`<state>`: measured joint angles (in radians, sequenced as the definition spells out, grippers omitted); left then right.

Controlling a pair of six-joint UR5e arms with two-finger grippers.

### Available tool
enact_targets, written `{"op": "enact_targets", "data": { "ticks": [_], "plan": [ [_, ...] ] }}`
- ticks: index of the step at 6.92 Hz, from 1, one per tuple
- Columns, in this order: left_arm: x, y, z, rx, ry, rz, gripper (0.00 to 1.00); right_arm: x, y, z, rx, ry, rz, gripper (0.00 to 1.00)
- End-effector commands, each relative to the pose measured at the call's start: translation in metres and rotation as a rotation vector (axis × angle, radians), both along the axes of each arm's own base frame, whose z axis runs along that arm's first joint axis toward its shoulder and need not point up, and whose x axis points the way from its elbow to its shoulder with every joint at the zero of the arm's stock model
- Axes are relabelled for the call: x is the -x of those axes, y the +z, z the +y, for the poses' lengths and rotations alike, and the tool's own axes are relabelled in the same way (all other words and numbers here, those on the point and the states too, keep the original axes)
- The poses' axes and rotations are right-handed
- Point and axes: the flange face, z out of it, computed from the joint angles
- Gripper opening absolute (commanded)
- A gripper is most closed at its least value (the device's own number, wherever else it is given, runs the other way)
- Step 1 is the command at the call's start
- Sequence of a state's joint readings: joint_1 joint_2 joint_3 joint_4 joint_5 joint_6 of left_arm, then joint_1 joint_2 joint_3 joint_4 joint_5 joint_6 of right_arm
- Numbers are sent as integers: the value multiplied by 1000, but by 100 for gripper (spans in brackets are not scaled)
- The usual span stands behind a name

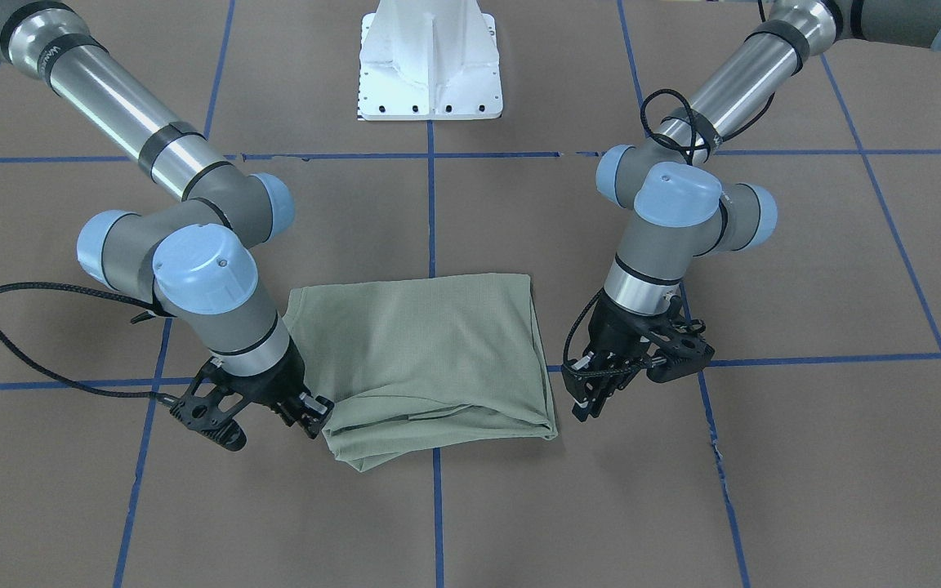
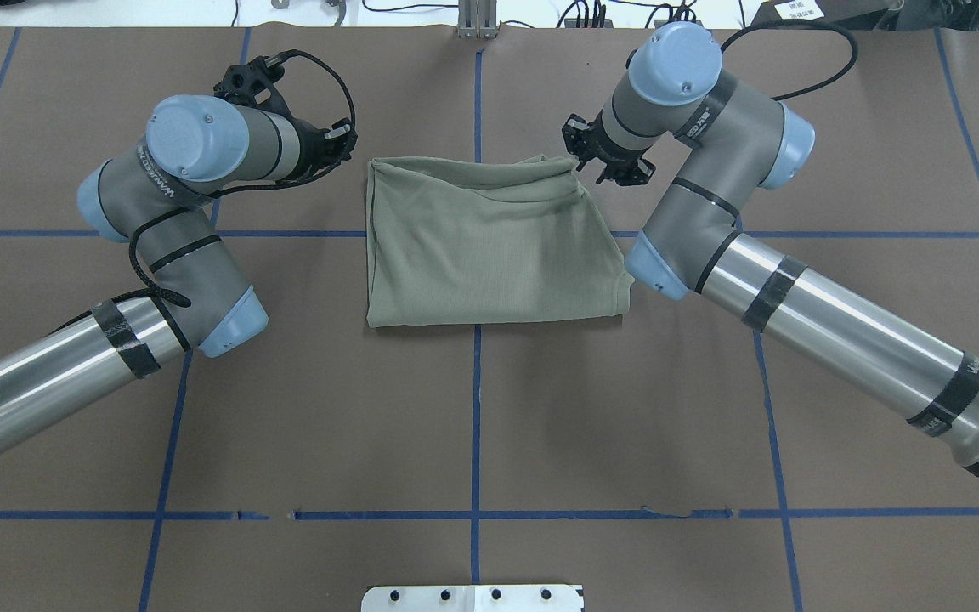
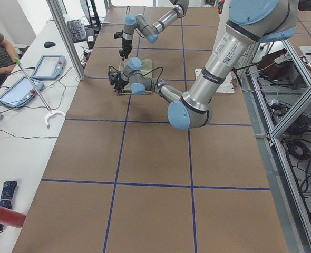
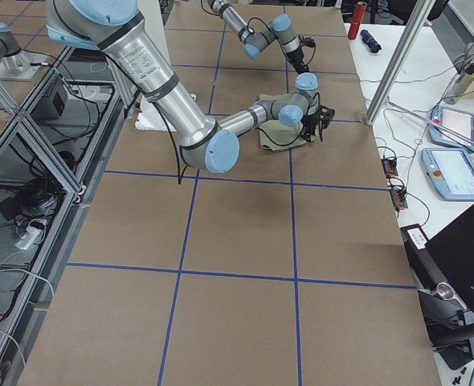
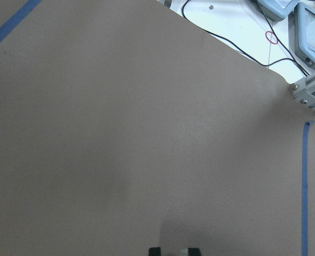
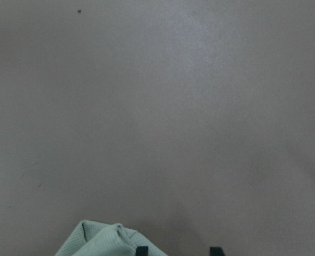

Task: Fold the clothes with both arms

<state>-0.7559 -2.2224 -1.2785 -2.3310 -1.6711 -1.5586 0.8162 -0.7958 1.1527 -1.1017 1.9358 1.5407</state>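
The sage-green shirt (image 1: 430, 351) lies folded into a rough rectangle on the brown table, also seen from overhead (image 2: 489, 246). My right gripper (image 1: 313, 412) is low at the shirt's far corner on my right (image 2: 604, 161). Its wrist view (image 6: 178, 250) shows the jaws apart with a shirt corner (image 6: 101, 240) just beside one fingertip, not between them. My left gripper (image 1: 589, 400) hangs a little off the shirt's opposite side (image 2: 343, 143). Its wrist view (image 5: 173, 252) shows bare table and two fingertips with a small gap, holding nothing.
The white pedestal base (image 1: 430, 65) stands behind the shirt. Blue tape lines (image 2: 477, 408) divide the table into squares. An operators' side table with tablets (image 3: 18, 89) and cables runs along the far edge, with a metal post (image 3: 66, 37) at its corner.
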Motion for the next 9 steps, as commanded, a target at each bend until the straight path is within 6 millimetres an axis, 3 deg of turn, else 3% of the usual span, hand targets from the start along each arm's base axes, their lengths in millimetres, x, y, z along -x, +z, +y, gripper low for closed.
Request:
{"op": "enact_targets", "data": {
  "ticks": [1,2,3,4,6,7,8,9],
  "plan": [
    [5,7,0,0,0,-7,43,-16,18,-8,-39,-36,33,100],
    [12,6,1,-51,25,-36,43,-37,42,-13,-61,-57,63,100],
    [29,16,12,-122,99,-80,43,-71,67,-16,-68,-95,71,100],
    [64,32,18,-171,200,-104,43,-117,101,-14,-89,-164,69,100],
    [149,64,11,-302,333,-190,44,-240,175,-12,-185,-312,63,100],
    [206,92,3,-347,391,-227,46,-313,220,-7,-252,-366,87,100],
    [263,121,3,-382,425,-263,46,-373,254,2,-296,-403,112,100],
    [315,151,6,-408,471,-303,46,-427,266,10,-314,-398,121,100]
  ]
}}
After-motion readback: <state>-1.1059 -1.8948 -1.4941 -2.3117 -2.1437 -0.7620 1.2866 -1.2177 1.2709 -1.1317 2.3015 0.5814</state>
